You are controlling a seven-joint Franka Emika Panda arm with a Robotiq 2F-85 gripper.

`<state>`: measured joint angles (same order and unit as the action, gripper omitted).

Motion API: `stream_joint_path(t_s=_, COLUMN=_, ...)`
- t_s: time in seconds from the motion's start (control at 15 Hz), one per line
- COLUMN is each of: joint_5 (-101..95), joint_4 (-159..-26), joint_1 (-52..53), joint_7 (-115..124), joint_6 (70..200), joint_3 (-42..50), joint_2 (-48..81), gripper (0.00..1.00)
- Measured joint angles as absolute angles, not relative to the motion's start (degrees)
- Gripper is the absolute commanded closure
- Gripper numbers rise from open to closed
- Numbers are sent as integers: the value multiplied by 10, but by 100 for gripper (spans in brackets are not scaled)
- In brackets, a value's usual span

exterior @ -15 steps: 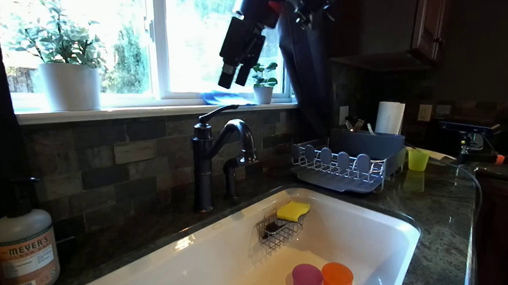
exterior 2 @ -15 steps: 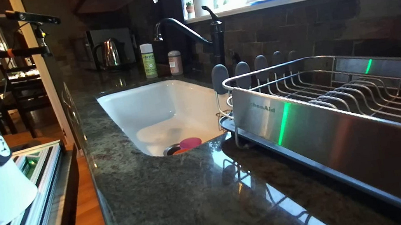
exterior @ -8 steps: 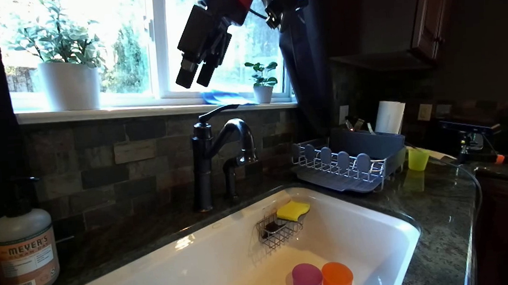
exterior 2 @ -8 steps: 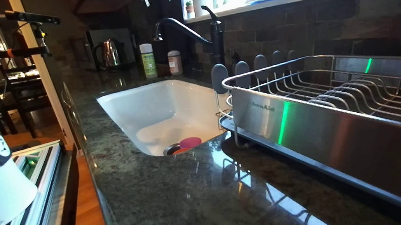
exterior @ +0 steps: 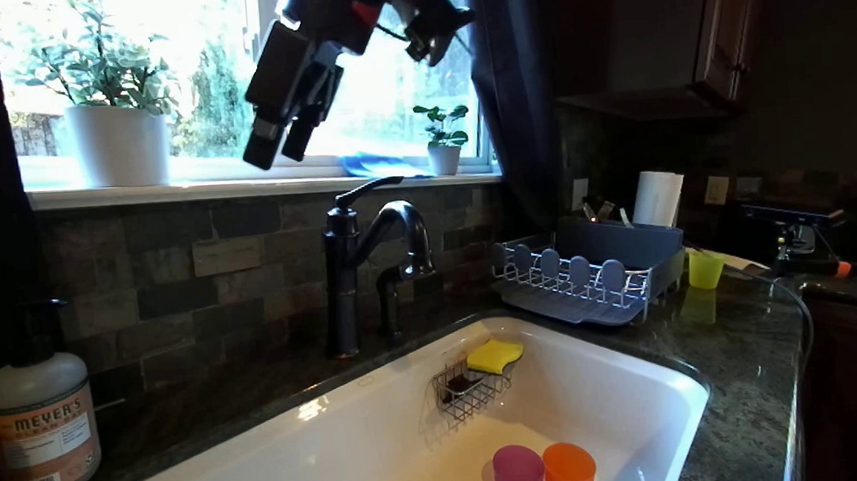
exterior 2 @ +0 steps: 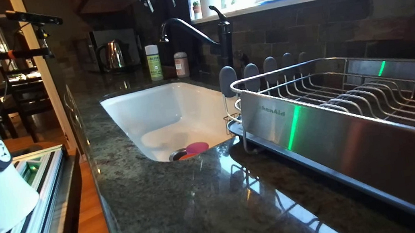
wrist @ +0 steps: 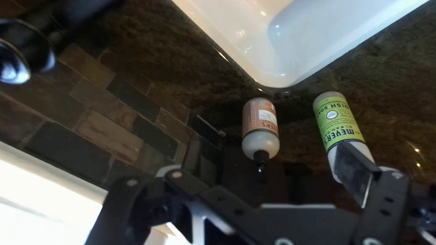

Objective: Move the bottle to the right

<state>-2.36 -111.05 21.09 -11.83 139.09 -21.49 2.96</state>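
Two fingers of the gripper hang before the window in an exterior view. In an exterior view, the green bottle stands on the surface beyond the sink, near the orange-labelled bottle. In the wrist view, the fingers are spread, one in front of the green bottle's white part.
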Motion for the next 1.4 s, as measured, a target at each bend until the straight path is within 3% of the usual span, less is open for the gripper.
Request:
stream_joint_path(t_s=0.67, joint_5=-122, joint_4=-827, joint_1=320, joint_7=-153, joint_6=1390, joint_3=-239, joint_2=291, gripper=0)
stream_joint_path(t_s=1.4, joint_5=-122, joint_4=-799, joint_1=321, joint_7=-170, joint_6=1390, joint_3=-243, joint_2=310, gripper=0)
